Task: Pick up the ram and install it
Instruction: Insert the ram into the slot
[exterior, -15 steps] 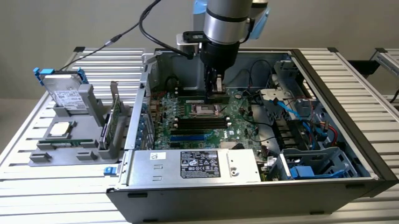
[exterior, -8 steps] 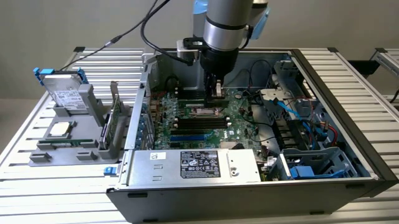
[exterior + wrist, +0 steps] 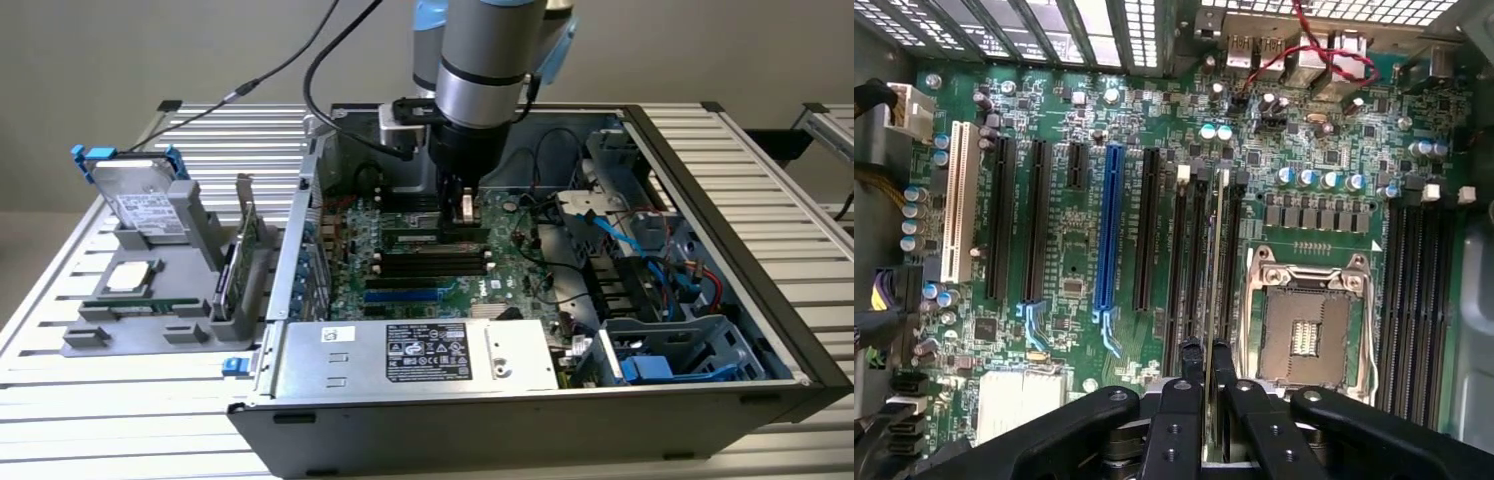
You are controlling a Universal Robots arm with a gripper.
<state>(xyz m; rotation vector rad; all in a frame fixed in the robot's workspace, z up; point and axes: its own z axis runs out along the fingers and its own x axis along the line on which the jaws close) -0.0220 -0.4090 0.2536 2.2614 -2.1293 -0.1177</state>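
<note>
The gripper (image 3: 1206, 360) is closed on the ram (image 3: 1215, 260), held edge-on over the memory slots (image 3: 1180, 270) of the motherboard (image 3: 1084, 130). If the ram is offset or tilted, pressing down could jam it or stress 1 slot.

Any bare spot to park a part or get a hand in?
Free: slatted table at the exterior view's right of the case, and on the parts fixture's near side. Crowded: inside the case around the tool gripping the ram.

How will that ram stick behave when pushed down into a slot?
Probably stiff: the ram shows as a straight thin edge between the jaws. Likely light, being so thin. Possibly fragile sideways, so a tilted push at the memory slots could stress it.
</note>
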